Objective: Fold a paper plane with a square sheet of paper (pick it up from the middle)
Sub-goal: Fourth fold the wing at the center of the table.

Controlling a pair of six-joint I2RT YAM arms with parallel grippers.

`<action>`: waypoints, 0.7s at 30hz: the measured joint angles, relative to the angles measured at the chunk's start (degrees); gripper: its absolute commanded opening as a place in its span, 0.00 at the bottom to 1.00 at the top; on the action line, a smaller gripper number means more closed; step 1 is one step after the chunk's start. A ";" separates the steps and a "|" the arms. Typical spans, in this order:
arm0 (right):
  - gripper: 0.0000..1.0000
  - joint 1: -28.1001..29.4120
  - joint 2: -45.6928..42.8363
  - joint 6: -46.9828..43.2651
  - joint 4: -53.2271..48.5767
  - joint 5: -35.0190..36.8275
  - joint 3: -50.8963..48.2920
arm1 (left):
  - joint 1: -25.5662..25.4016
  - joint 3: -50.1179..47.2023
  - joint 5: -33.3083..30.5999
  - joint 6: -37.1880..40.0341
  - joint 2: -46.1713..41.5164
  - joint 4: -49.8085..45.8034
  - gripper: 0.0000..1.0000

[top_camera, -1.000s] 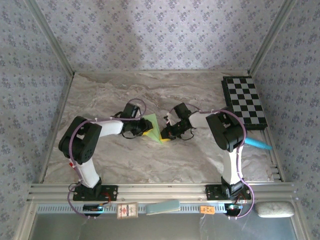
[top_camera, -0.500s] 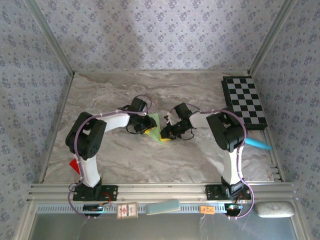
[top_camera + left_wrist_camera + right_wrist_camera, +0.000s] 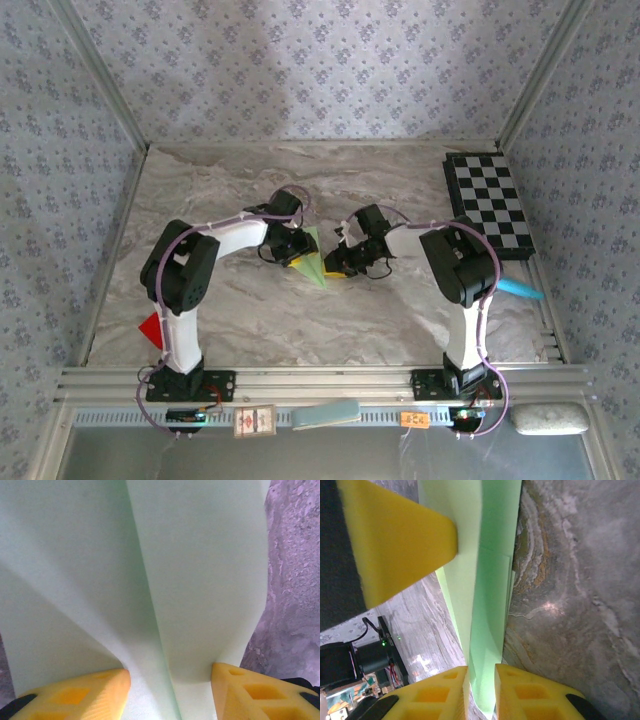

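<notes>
Paper plane (image 3: 313,262) on the tabletop (image 3: 240,200), directly between the two end effectors: left end effector (image 3: 292,252) against its left flank, right end effector (image 3: 341,266) against its right flank. Equally near, then; no reach to make up for either arm.

Long axis, from the top camera: wide tail away from the arm bases, point toward them and a shade to the right. From the left wrist, centre crease running straight ahead of the left end effector (image 3: 170,675), out from between the fingers (image 3: 85,695). From the right wrist, folded edge likewise running straight ahead of the right end effector (image 3: 481,675), with one yellow finger of the left one meeting the paper from the far left side.

Left jaws moderately apart, straddling the crease, paper brushing both inner faces rather than pinched flat. Right jaws narrow, a strip of paper in the slot; impossible to tell whether pinched or merely loose there.

Judged: folding close to done. For a lift from the middle, best to close across the crease, halfway along the length, not at the point.
</notes>
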 measured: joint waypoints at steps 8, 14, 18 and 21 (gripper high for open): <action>0.25 0.09 -0.09 1.07 0.72 -0.44 -0.17 | -0.22 1.60 -0.44 0.00 0.98 -2.14 0.53; 0.24 0.33 -0.11 1.07 0.79 -0.33 -0.17 | -0.44 2.62 -0.90 0.00 1.68 -3.58 0.54; 0.21 0.72 -0.11 1.14 2.19 0.59 -0.17 | -0.55 2.89 -1.11 0.00 1.88 -4.00 0.54; 0.19 0.96 -0.11 1.29 3.19 1.01 -0.17 | -0.57 2.89 -1.11 0.00 2.21 -4.00 0.54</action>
